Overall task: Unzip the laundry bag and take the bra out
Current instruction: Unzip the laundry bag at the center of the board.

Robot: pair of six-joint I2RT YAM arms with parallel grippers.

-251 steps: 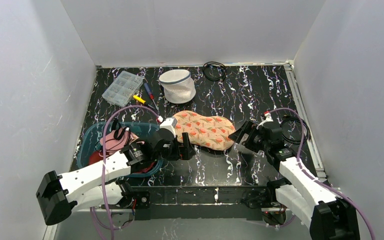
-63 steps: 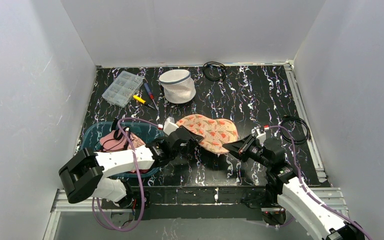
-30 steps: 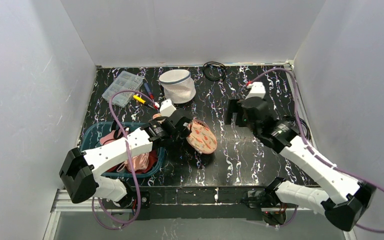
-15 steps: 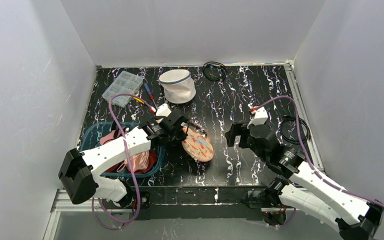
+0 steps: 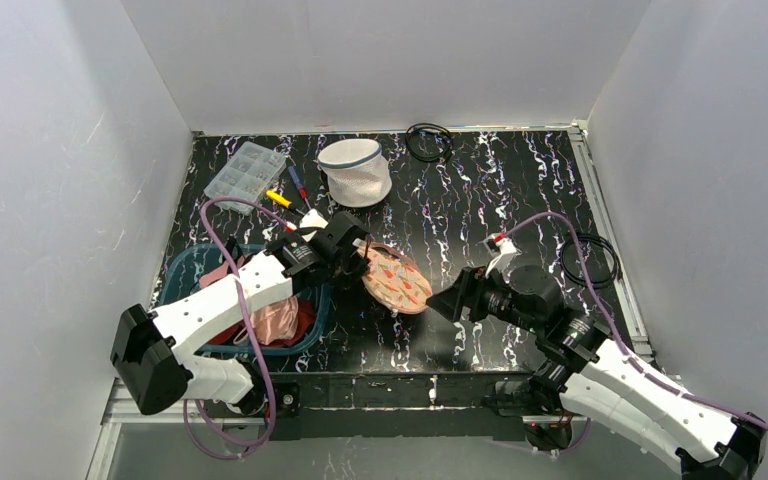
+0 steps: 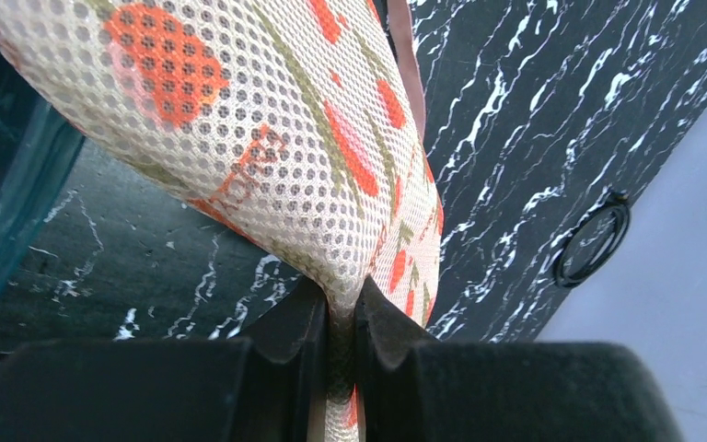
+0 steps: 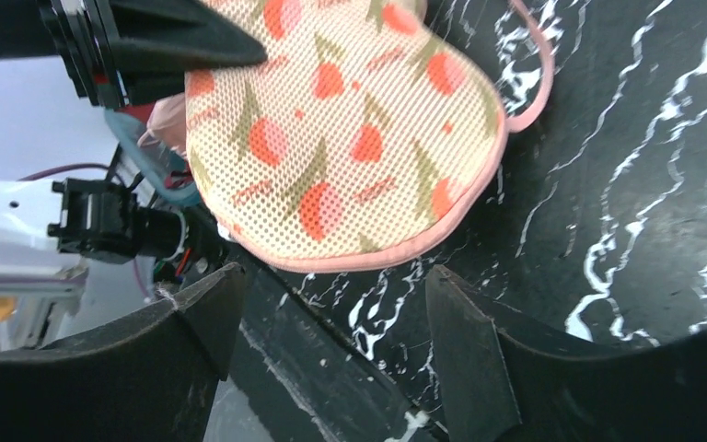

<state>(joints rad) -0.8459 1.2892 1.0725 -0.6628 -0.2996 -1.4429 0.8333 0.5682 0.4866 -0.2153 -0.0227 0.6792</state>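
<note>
The laundry bag [image 5: 355,172], a white mesh drum with a blue-grey rim, stands untouched at the back of the table. My left gripper [image 5: 360,255] [image 6: 341,295] is shut on the edge of a cream mesh pouch [image 5: 397,282] [image 6: 267,120] with red strawberry print and pink trim, holding it clear of the table. My right gripper [image 5: 447,300] [image 7: 333,274] is open, well above the table. It points at the pouch [image 7: 350,129] from the right, and its fingertips are just short of the pink rim. No bra can be made out.
A teal basket [image 5: 172,285] with pink clothes [image 5: 275,322] sits under the left arm. At the back left lie a clear parts box [image 5: 245,175] and screwdrivers [image 5: 295,195]. Black cable coils lie at the back [image 5: 428,140] and right edge [image 5: 588,258].
My right arm swung from mid-table toward the pouch, and its jaws narrowed slightly. My left gripper closed on the pouch and shifted a little back and left.
</note>
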